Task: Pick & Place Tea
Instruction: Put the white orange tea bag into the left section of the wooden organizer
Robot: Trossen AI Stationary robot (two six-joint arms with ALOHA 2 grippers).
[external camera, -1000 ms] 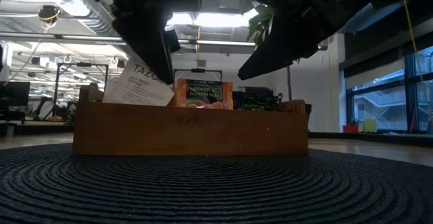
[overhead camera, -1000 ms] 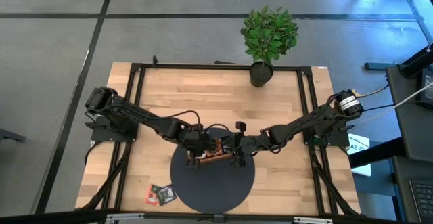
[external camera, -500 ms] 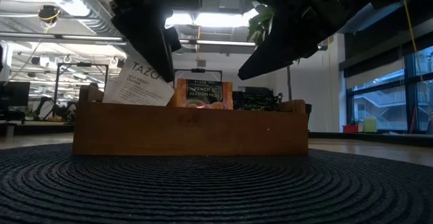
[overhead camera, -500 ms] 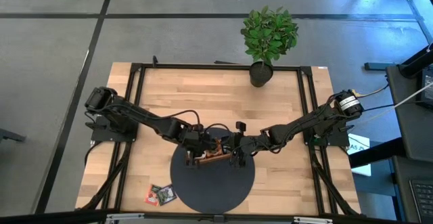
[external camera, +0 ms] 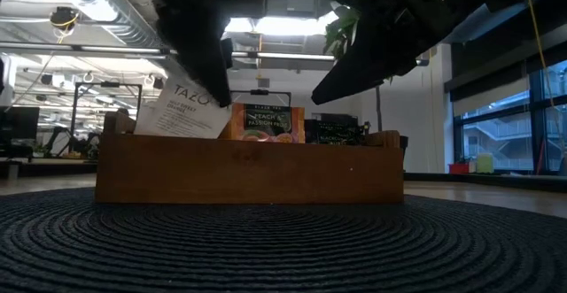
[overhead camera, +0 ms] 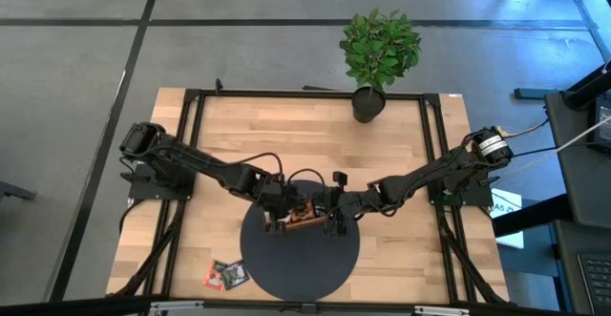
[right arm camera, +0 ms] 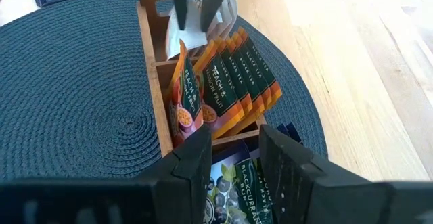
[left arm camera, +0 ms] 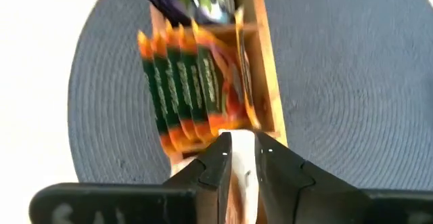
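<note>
A brown wooden tray stands on a round dark mat. Orange sachets stand in a row in its middle compartment, leaning on a divider. Dark blue sachets fill the right compartment. My left gripper is over the tray's left end, shut on a white sachet. My right gripper hovers open above the dark blue sachets, touching nothing. Loose dark sachets lie flat on the table near its near edge. My left gripper pinches the white sachet by its upper edge between the two fingers, coming from above and pointing down. The sachet hangs tilted below the fingers, its lower end down inside the tray's left compartment.
The woven mat has free room in front of the tray. A potted plant stands at the table's far edge. Bare wood spreads beyond the tray. The two grippers are close together over the tray.
My left gripper has stayed in place, still shut on the white sachet, which stays tilted in the left compartment.
</note>
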